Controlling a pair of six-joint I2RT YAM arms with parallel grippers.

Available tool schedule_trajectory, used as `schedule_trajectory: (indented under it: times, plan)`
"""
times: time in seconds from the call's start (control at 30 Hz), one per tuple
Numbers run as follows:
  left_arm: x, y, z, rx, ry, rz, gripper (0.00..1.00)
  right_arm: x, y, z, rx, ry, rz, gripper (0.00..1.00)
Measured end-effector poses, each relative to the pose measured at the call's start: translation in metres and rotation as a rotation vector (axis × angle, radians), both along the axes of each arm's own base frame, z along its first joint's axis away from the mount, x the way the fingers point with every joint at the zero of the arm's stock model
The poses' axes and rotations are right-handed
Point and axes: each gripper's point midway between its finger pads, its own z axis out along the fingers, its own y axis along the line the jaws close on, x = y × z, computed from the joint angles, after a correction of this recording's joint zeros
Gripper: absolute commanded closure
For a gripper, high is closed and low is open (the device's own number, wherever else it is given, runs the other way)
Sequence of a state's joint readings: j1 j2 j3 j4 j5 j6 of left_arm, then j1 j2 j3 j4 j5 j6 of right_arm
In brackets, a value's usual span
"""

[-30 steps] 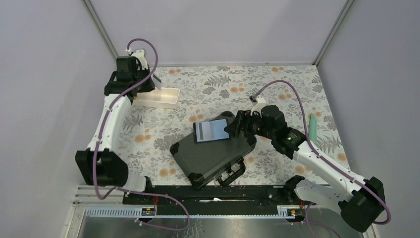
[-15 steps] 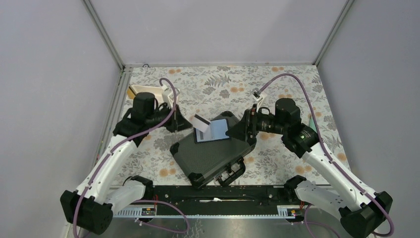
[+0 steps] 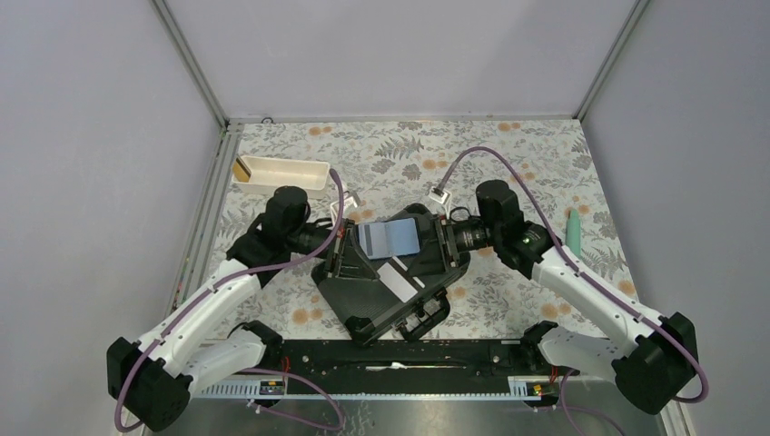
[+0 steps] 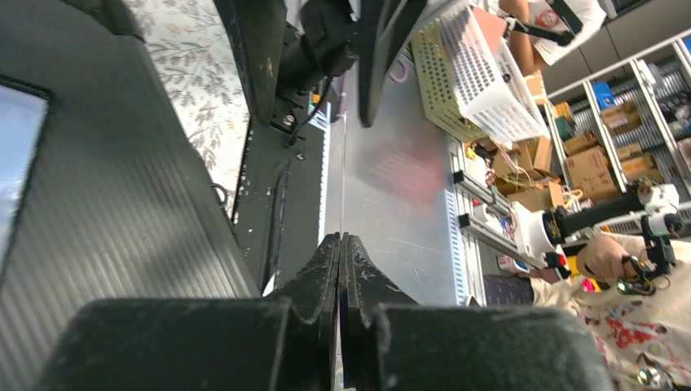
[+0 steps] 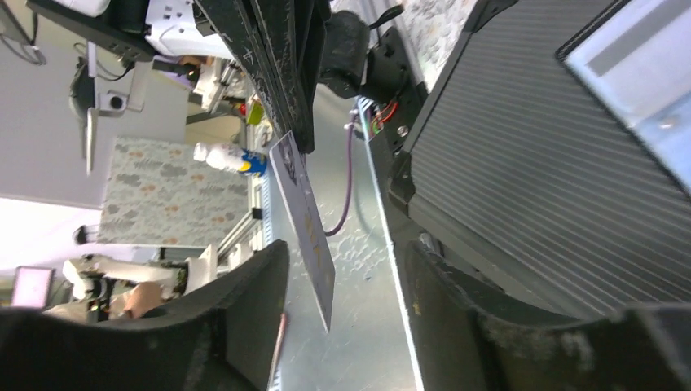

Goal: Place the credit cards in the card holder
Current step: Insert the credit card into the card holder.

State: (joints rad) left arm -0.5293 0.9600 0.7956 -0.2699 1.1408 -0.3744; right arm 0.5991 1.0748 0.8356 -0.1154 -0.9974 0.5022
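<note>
L arm (image 3: pixel 213 295) stretched low from lower left to centre. L gripper (image 4: pixel 341 244) pinched shut on a pale card (image 3: pixel 393 279), over the black case (image 3: pixel 363 300). White tray (image 3: pixel 281 164) upper left on floral cloth (image 3: pixel 527 154). Centre: card holder (image 3: pixel 392 238) lies open on the case. R arm (image 3: pixel 581 282) reaches in from lower right. R gripper (image 5: pixel 346 269) has jaws apart, empty, just right of the holder.

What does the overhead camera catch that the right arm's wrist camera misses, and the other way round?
Only overhead: the white tray at the far left and both whole arms. Only the right wrist: the left gripper pinching a credit card by one end, seen between the open fingers of the right gripper. Both: the black case and the grey-blue card holder lying open on it.
</note>
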Motion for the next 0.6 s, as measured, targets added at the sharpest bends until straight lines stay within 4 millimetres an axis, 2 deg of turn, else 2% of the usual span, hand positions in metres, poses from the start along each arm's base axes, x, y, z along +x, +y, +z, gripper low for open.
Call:
schedule_trajectory:
  times: [0.1, 0.3, 0.37, 0.43, 0.47, 0.5, 0.6]
  plan:
    - [-0.008, -0.002, 0.002, -0.013, 0.001, -0.044, 1.00, -0.008, 0.007, -0.001, 0.008, 0.008, 0.049, 0.62]
    - [-0.007, -0.004, -0.001, -0.005, 0.019, -0.051, 1.00, -0.016, 0.014, 0.004, 0.057, 0.002, 0.092, 0.96]
    - [-0.006, -0.004, -0.002, -0.003, 0.019, -0.047, 0.99, -0.017, 0.015, 0.004, 0.070, 0.009, 0.095, 1.00]
    - [-0.006, -0.004, -0.003, 0.003, 0.024, -0.041, 0.56, -0.017, 0.015, 0.003, 0.077, 0.015, 0.095, 1.00]
    - [-0.003, -0.004, -0.005, 0.011, 0.026, -0.028, 0.41, -0.016, 0.016, 0.002, 0.074, 0.018, 0.082, 1.00]
    - [0.001, -0.005, -0.008, 0.022, 0.026, -0.007, 0.30, -0.014, 0.017, 0.001, 0.068, 0.019, 0.066, 1.00]
    - [0.020, -0.007, -0.024, 0.100, 0.042, 0.100, 0.21, -0.001, 0.020, -0.007, 0.035, 0.034, -0.028, 1.00]
